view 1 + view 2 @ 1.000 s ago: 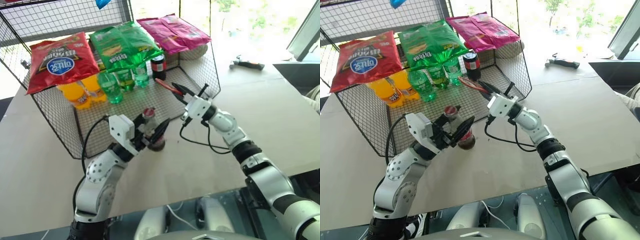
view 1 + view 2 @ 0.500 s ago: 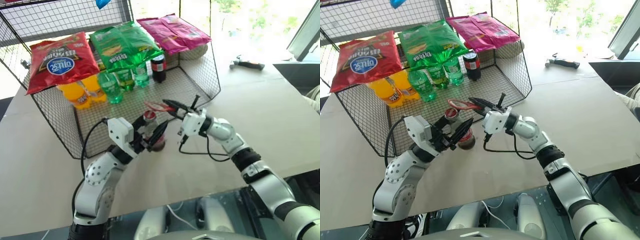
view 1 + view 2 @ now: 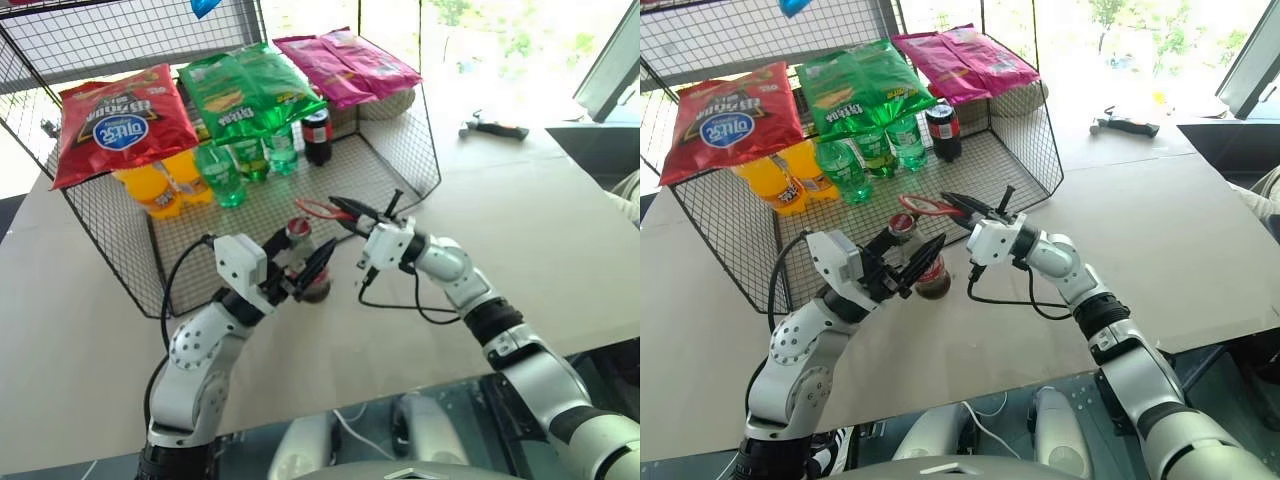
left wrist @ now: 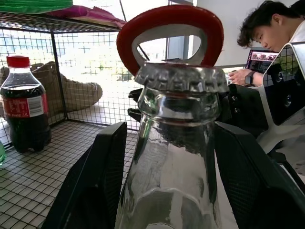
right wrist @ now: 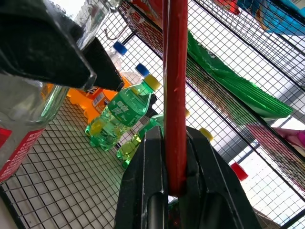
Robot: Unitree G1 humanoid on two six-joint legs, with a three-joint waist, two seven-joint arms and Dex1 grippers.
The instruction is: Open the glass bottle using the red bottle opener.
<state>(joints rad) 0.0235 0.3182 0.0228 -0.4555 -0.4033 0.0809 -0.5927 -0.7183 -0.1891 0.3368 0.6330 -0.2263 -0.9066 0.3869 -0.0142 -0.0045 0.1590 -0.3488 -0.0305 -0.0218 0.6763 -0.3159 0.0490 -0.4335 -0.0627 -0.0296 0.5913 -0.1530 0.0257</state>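
Between the left gripper's (image 3: 302,272) jaws, which are part open around its body, the glass bottle (image 3: 308,262) stands capped on the desk (image 3: 420,340). The red bottle opener (image 3: 925,206), pinched in the right gripper's (image 3: 958,207) shut jaws, hovers just behind the cap. Seating the ring, then levering, comes next.

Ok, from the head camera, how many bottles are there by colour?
Green plastic bottles: 3
Orange bottles: 2
Dark bottle with red cap: 1
Clear glass bottle: 1
Total: 7
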